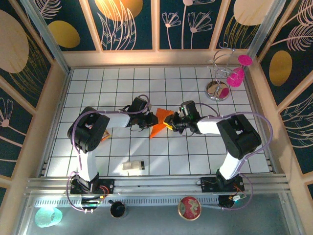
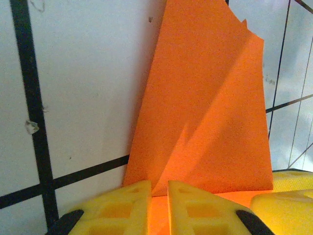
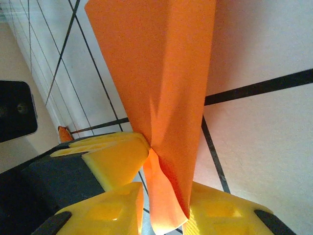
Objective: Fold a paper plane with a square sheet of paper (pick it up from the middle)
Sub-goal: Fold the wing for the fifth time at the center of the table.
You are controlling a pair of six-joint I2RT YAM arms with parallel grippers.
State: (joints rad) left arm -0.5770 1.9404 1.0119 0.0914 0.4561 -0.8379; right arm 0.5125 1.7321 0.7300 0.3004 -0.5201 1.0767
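The bright orange sheet of paper [image 1: 160,123], creased into a layered, tapering wedge, rests on the middle of the desk [image 1: 195,159], narrow tip pointing near-left.

Bright, even light falls from overhead onto the white tiled table [image 1: 195,161], leaving only short, faint shadows under the arms. A warm patch of glare sits on the back wall [image 1: 117,10]. The overhead view is sharp in the middle and bows slightly at its edges. Up close, the orange paper [image 2: 205,107] glows vividly, with darker shaded bands along its folds, and the yellow fingers [image 2: 195,210] nearest the lens look soft and blurred.
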